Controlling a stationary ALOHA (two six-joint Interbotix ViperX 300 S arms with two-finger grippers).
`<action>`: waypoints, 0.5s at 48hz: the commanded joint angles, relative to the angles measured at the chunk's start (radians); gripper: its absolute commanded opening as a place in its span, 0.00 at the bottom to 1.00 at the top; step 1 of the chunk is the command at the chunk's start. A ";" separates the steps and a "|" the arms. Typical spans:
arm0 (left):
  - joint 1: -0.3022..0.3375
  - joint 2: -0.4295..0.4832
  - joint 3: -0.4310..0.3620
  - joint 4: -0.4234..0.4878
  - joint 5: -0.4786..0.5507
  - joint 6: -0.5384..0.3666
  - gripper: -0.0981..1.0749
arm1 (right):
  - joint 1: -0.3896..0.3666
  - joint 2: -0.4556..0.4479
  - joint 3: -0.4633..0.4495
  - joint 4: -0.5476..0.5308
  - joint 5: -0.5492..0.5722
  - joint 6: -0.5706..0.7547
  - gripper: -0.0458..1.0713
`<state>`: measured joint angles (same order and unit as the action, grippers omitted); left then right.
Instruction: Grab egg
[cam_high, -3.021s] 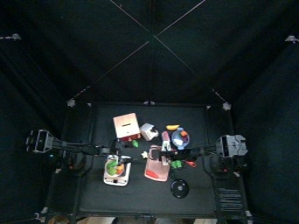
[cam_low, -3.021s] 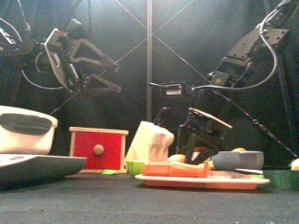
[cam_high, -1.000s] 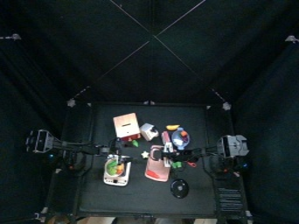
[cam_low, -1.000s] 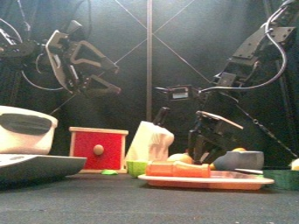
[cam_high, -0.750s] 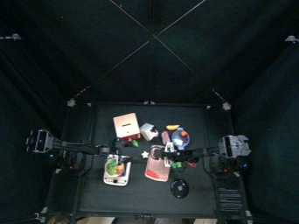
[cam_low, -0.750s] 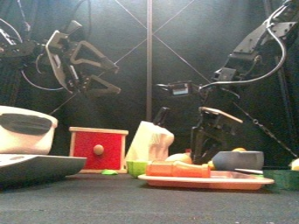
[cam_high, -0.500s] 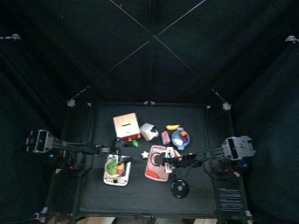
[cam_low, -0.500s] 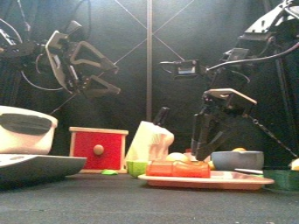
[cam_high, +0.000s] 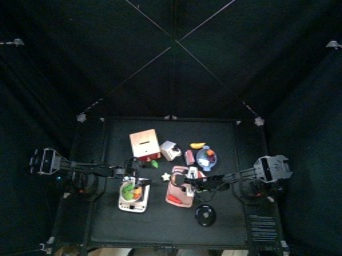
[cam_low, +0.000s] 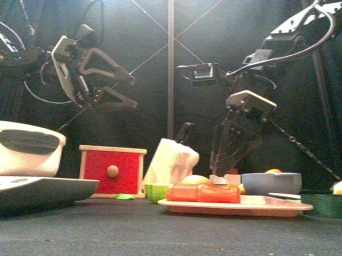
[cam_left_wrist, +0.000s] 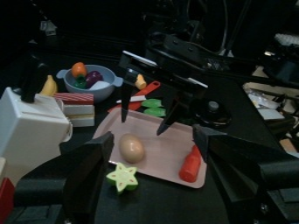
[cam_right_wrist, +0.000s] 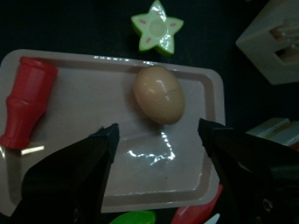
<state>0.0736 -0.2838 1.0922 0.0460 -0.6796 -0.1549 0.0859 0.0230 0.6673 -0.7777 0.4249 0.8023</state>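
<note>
R gripper (cam_right_wrist: 158, 144) has lifted w/ jaws now wide, hovering over egg (cam_right_wrist: 159, 93) on pink tray (cam_right_wrist: 70, 166), lining up grab; L gripper (cam_left_wrist: 149, 157) wide, parked.

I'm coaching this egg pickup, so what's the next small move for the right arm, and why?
Probably lower the right gripper straight down over the egg. Its jaws stand wide open above the pink tray, with the egg lying free between them and nothing held, so closing should wait until they flank it.
</note>
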 joint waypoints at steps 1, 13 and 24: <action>0.003 -0.005 -0.009 0.000 -0.009 0.002 0.96 | 0.000 -0.005 -0.025 -0.057 -0.003 0.003 0.94; 0.003 -0.005 -0.009 0.000 -0.008 0.002 0.96 | -0.008 0.067 -0.046 -0.114 -0.020 0.003 0.94; 0.003 -0.005 -0.009 0.000 -0.008 0.002 0.96 | -0.012 0.107 -0.074 -0.114 -0.046 0.003 0.94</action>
<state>0.0736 -0.2838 1.0937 0.0460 -0.6780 -0.1549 0.0798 0.1365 0.6197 -0.8897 0.3881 0.8038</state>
